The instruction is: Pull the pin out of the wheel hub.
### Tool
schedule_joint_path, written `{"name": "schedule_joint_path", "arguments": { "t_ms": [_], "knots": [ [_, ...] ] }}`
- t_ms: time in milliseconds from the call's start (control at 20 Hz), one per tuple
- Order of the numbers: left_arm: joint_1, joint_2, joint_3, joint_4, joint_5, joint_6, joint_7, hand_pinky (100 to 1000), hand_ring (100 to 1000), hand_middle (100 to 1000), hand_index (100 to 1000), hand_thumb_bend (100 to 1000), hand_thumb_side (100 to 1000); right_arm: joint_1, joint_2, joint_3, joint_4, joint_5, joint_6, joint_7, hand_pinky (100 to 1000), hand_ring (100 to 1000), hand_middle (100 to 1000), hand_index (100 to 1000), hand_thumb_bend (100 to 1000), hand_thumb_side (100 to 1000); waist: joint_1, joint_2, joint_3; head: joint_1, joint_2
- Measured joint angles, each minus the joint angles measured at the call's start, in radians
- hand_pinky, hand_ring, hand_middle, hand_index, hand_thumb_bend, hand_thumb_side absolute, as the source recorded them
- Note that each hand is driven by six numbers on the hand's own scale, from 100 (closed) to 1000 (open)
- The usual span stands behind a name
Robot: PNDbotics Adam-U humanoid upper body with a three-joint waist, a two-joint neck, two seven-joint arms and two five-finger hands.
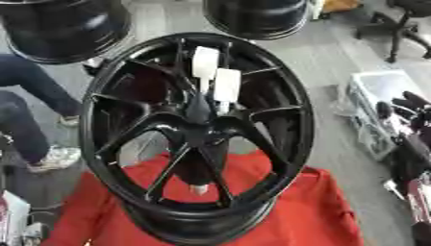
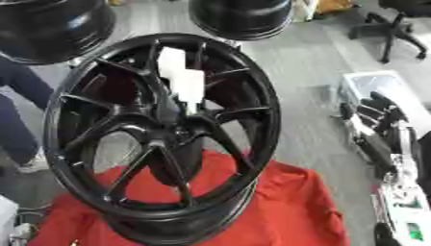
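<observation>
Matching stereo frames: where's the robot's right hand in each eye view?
Left eye view: right hand at the right edge, mid-height.
Right eye view: same hand, further in from the right edge.
Shared landmark: white tags on the black wheel hub, on the red cloth.

My right hand (image 2: 377, 126) hangs at the right edge, fingers relaxed. To its left lies an open strip of grey floor (image 2: 307, 91), free up to the black wheel (image 1: 195, 139). The wheel stands tilted on the table's red cloth (image 1: 316, 211), its spokes (image 1: 252, 115) fanning from the hub (image 1: 199, 126); the gaps between them are the only way through. Two white blocks (image 1: 215, 76) stand ahead of the hub, crowding the upper gaps. Just beside my hand sits a clear plastic bin (image 2: 379, 86). Farther ahead, two more black rims (image 1: 67, 26) and an office chair (image 2: 396, 29) block the way.
</observation>
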State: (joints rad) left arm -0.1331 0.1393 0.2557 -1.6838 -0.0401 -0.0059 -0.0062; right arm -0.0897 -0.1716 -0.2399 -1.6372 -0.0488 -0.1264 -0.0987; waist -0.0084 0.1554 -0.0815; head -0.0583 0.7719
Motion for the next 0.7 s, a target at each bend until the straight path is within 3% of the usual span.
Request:
{"name": "schedule_joint_path", "arguments": {
  "t_ms": [350,700],
  "knots": [
    [0.001,0.000,0.000,0.000,0.000,-0.001,-0.001,689,976,781,696,274,837,-0.036,-0.075,-0.001,-0.007,0.001,-0.007,-0.003,819,794,734,836,576,389,-0.002,-0.004,0.005,-0.001,0.000],
    [0.003,0.000,-0.002,0.000,0.000,0.000,-0.005,689,977,781,696,274,836,-0.115,-0.239,0.019,-0.020,0.001,-0.026,0.014,826,816,762,860,587,399,-0.007,-0.007,0.011,-0.001,0.000]
  ]
}}
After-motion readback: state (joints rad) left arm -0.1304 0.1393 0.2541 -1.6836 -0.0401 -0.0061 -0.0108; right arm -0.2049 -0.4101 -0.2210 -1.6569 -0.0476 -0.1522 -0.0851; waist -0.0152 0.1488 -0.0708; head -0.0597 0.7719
